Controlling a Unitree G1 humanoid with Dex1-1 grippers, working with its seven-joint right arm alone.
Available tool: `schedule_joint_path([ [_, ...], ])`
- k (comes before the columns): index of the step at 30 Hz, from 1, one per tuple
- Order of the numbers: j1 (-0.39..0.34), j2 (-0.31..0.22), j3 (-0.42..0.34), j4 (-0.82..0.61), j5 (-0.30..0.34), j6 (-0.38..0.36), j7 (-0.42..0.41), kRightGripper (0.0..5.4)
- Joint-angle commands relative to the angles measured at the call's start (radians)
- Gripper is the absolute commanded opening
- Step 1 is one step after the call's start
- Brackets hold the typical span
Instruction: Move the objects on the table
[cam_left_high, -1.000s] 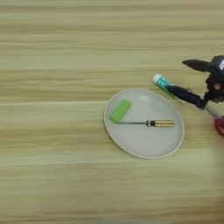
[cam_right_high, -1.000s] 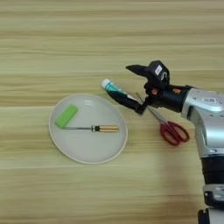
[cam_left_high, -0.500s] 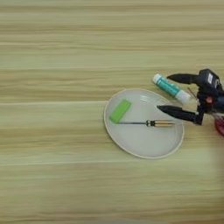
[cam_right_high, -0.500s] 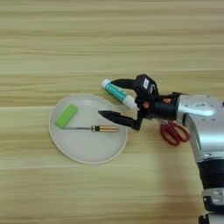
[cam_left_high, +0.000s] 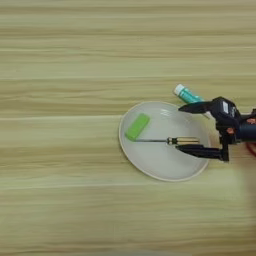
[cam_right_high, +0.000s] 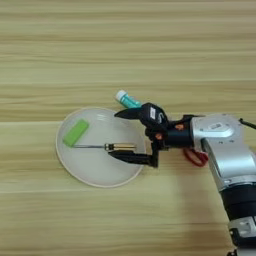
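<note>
Two black fingers of the right gripper (cam_right_high: 124, 135) stand spread wide over the plate's (cam_right_high: 92, 176) right rim, bracketing the screwdriver (cam_right_high: 105, 147) handle end, not yet closed on it. Screwdriver lies flat at plate centre, near a green block (cam_right_high: 76, 132). Judgement: light, stiff, thin; it may roll on glazed plate. Take the thicker yellow-and-black handle. Scissors (cam_right_high: 197, 158) lie mostly hidden under the forearm; a teal tube (cam_right_high: 127, 100) sits beyond the plate's far rim.

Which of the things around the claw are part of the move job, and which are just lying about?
In the job:
- screwdriver on the plate, between the open claw's fingers
- scissors, mostly hidden behind the arm
- table

Lying about:
- green block on the plate
- teal tube, white cap
</note>
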Motion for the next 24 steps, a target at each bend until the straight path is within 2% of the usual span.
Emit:
schedule_joint_path([
  [1, -0.047, -0.041, 0.005, -0.009, -0.039, -0.049, -0.042, 5.38],
  [13, -0.077, -0.007, 0.074, 0.058, -0.155, -0.073, -0.132, 5.38],
  [19, -0.085, 0.006, 0.086, 0.079, -0.182, -0.093, -0.163, 5.38],
  [24, -0.101, 0.015, 0.1, 0.104, -0.203, -0.074, -0.184, 5.29],
])
